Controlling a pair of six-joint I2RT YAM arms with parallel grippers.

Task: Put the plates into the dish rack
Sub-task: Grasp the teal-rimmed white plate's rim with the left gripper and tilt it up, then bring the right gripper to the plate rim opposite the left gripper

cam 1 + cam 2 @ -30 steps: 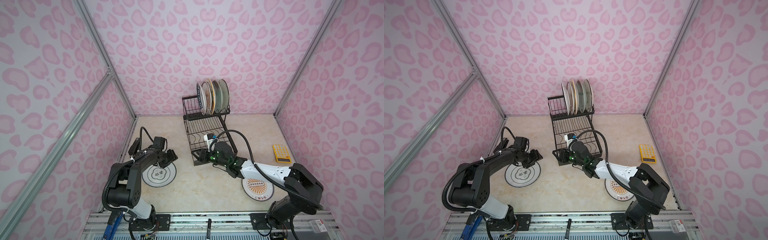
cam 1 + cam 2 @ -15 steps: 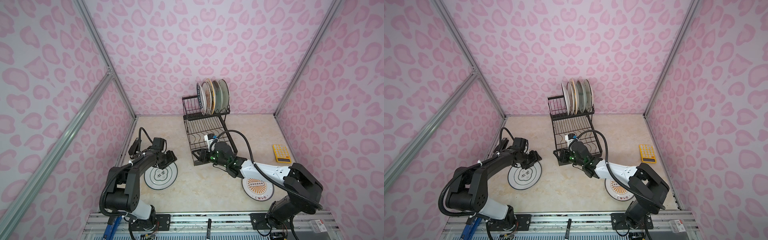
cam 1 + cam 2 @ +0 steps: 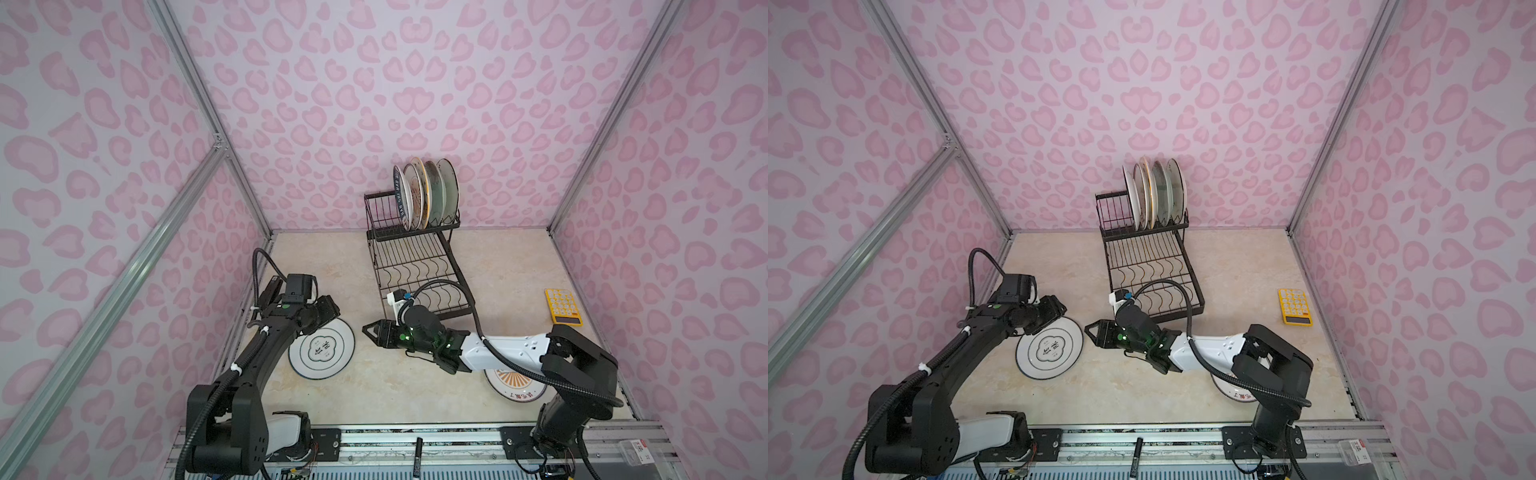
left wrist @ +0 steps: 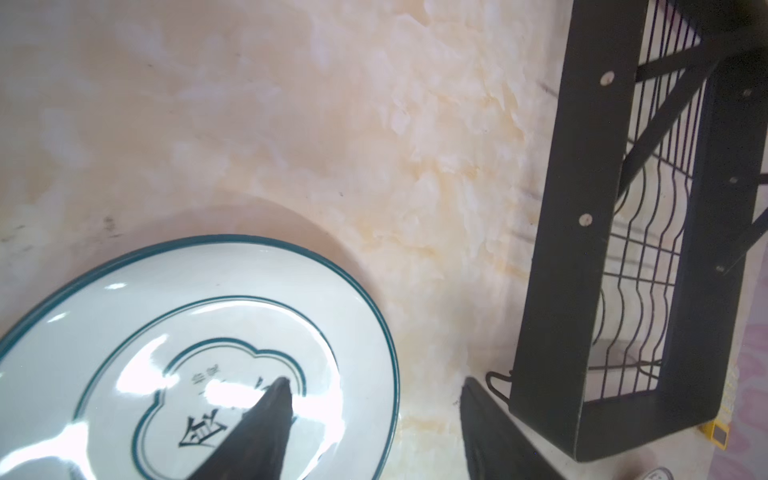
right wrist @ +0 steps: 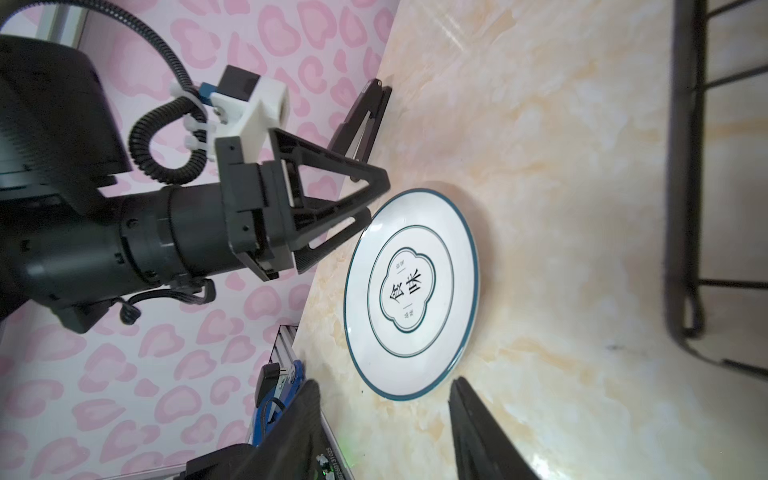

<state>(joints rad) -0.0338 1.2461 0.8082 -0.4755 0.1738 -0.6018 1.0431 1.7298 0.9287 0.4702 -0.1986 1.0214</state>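
Plate (image 3: 322, 353): white, teal rim and rings, dark lettering. Sunburst plate (image 3: 515, 388): white, orange rays. Rack (image 3: 415, 266): black. Calculator (image 3: 563, 306): yellow. Bench (image 3: 332, 257): beige marble pattern. Walls (image 3: 374, 83): pale lilac, pink heart-like blotches.

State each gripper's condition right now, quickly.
Left gripper: open, by the round white ceramic plate with a teal edge, not clamping it; contact unclear.
Right gripper: open, empty.

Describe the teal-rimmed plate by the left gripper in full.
The plate: round, glossy white, ceramic-looking, teal rim line, inner ring, lobed centre frame around black characters. It lies face up on the tabletop, left of the dish rack. The open left gripper is by the plate; contact unclear.
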